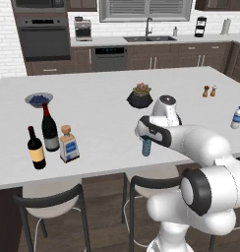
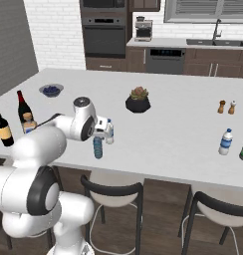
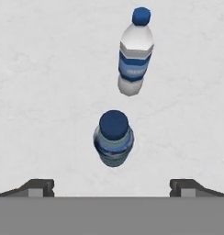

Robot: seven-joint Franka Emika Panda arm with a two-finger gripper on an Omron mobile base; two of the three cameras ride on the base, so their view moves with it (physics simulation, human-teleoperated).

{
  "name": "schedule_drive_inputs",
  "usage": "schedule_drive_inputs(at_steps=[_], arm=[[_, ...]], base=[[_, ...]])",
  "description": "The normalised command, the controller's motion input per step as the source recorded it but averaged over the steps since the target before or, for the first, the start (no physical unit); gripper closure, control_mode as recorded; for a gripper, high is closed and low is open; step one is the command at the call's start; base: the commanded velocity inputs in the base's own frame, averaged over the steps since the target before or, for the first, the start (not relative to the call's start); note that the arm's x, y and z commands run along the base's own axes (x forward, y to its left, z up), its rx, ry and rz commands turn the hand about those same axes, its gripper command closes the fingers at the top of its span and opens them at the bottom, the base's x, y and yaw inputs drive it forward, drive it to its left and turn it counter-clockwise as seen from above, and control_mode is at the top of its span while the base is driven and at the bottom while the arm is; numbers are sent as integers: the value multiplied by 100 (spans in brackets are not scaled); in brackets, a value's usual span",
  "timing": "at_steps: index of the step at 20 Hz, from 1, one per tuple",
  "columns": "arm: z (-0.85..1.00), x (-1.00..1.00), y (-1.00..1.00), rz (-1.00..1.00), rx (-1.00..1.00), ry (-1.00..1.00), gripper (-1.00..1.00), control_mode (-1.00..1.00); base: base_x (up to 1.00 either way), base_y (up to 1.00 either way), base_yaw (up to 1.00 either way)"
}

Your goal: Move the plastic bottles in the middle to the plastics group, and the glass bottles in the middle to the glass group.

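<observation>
Hovering with its fingers spread wide, the gripper (image 3: 112,186) hangs above the teal bottle (image 3: 113,143), which stands near the counter's (image 1: 107,118) front edge with the clear bottle (image 3: 134,57) just beside it. The square bottle (image 1: 69,143) stands beside the two wine bottles (image 1: 43,135) near the counter's left end, while two plastic bottles stand near the right end.

White-topped island counter (image 1: 107,123), pale marbled surface. Three dark-framed stools with light seats tucked under its near edge (image 1: 53,202). Wood plank floor (image 2: 163,219), brown. Far wall: dark brown cabinets (image 1: 161,56), built-in oven (image 1: 41,37), dishwasher (image 1: 109,58), sink with faucet (image 1: 148,37) beneath a shuttered window (image 1: 146,10). White brick wall (image 2: 51,35) beside the oven. Light even, soft.
</observation>
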Motion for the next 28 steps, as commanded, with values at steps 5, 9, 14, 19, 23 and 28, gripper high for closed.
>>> schedule_drive_inputs(at_steps=[5,9,14,19,23,28], arm=[[-8,13,0,3,0,0,-100,-100],[-2,14,0,2,0,0,-100,-100],[-6,8,0,2,0,0,-100,-100],[-10,8,0,2,0,0,-100,-100],[-7,10,0,2,0,0,-100,-100],[-10,9,0,2,0,0,-100,-100]], base=[[0,0,0],[0,0,0],[0,0,0],[0,0,0],[0,0,0],[0,0,0]])
